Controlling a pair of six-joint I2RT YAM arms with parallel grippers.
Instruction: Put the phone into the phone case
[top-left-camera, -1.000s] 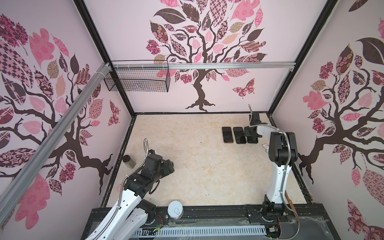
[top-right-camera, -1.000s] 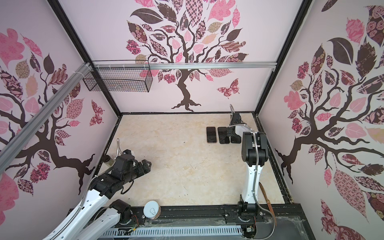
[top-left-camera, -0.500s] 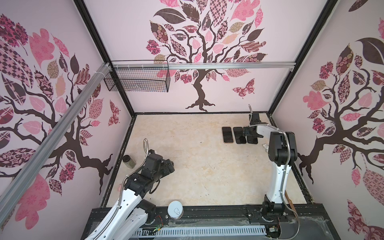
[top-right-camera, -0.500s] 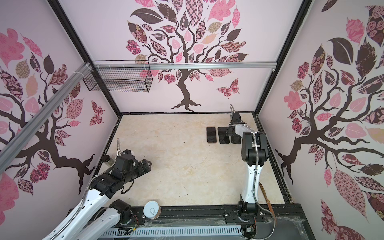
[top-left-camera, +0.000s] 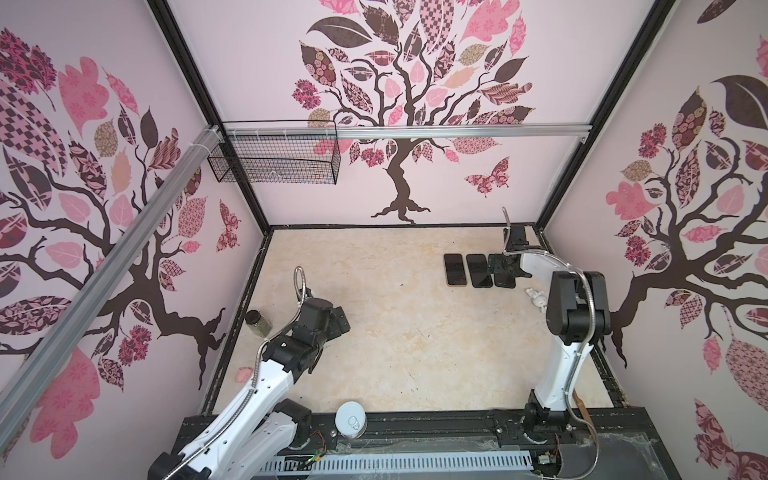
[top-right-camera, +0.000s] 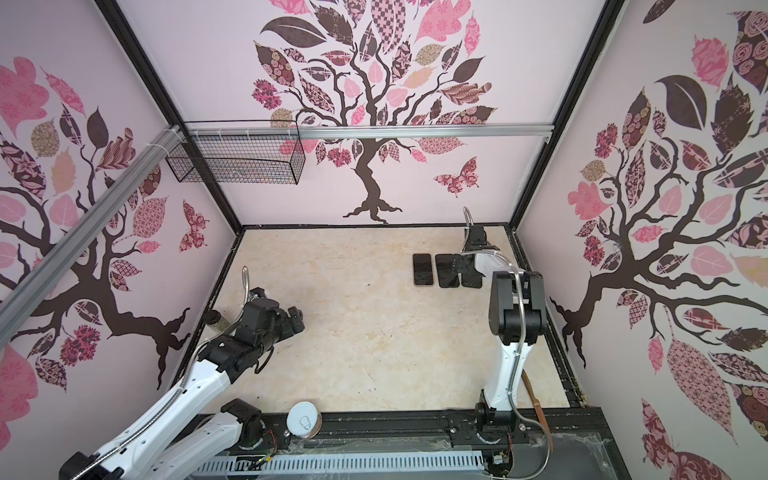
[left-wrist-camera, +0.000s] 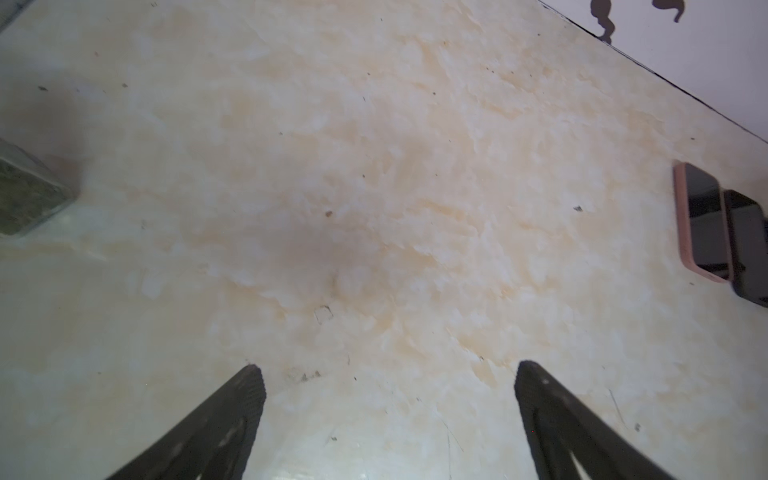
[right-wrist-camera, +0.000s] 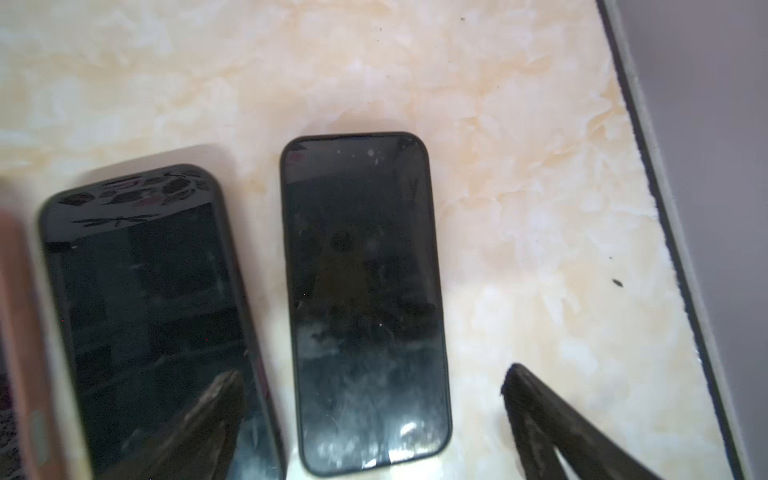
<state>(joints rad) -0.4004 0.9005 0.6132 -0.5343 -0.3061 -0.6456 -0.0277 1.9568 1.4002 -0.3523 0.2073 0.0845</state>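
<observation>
Three dark phones lie face up in a row at the back right of the table. The leftmost (top-left-camera: 454, 269) (top-right-camera: 423, 269) sits in a pink phone case (left-wrist-camera: 681, 224). The middle one (top-left-camera: 480, 270) (right-wrist-camera: 145, 316) has a thick black rim. The rightmost phone (top-left-camera: 503, 277) (right-wrist-camera: 365, 299) has a thin black rim. My right gripper (top-left-camera: 505, 270) (top-right-camera: 467, 272) (right-wrist-camera: 372, 371) hovers open just over the rightmost phone, with one finger (right-wrist-camera: 220, 415) above the middle phone and holding nothing. Near the left side my left gripper (top-left-camera: 340, 320) (top-right-camera: 297, 318) (left-wrist-camera: 388, 368) is open over bare table.
A jar of green stuff (top-left-camera: 257, 324) (left-wrist-camera: 25, 195) stands at the table's left edge. A small white figure (top-left-camera: 538, 299) lies by the right arm. A tin can (top-left-camera: 351, 419) sits on the front rail. A wire basket (top-left-camera: 274, 158) hangs at the back left.
The right gripper's jaws have spread wider over the rightmost phone. Both arms have stayed almost in place.
</observation>
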